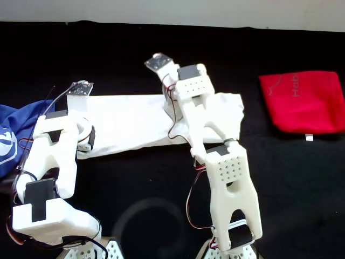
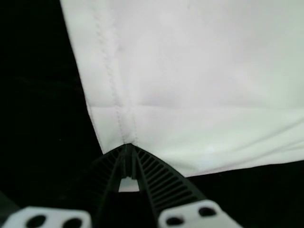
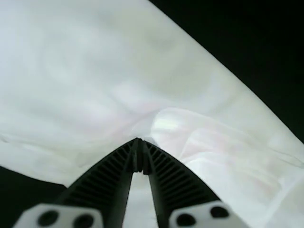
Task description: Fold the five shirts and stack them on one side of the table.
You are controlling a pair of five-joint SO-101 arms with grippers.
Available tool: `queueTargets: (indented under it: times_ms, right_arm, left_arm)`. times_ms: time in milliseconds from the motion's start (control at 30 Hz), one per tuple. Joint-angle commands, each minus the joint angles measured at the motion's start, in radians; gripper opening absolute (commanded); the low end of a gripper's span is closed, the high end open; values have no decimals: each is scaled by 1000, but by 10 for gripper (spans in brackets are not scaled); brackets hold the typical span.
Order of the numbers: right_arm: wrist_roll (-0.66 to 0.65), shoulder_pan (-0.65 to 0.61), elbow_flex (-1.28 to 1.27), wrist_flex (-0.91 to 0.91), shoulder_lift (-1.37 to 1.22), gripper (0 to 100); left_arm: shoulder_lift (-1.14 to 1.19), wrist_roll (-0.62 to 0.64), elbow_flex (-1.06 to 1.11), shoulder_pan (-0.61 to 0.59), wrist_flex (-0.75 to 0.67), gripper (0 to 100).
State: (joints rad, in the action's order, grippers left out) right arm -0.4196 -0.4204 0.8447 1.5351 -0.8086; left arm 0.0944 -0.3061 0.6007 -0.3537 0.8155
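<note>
One white shirt (image 1: 129, 121), spread in the middle, is clenched by the left gripper (image 2: 127, 148) at its left hem and by the right gripper (image 3: 138, 142) farther right. A red shirt (image 1: 304, 102) is laid right, a blue shirt (image 1: 16, 124) left.

Cloth markings: two prints, one tag.
The red shirt (image 1: 302, 102) carries faint lettering (image 1: 295, 86) near its far edge and a small white tag (image 1: 309, 137) at its near hem. The blue shirt (image 1: 19, 127) carries a white emblem (image 1: 5, 144), partly visible.
</note>
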Motion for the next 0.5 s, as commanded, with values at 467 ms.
queueTargets:
  times_ms: [467]
  right_arm:
    - [-5, 45, 205, 232, 231, 146]
  left_arm:
    - [-262, 152, -257, -7, 336, 117]
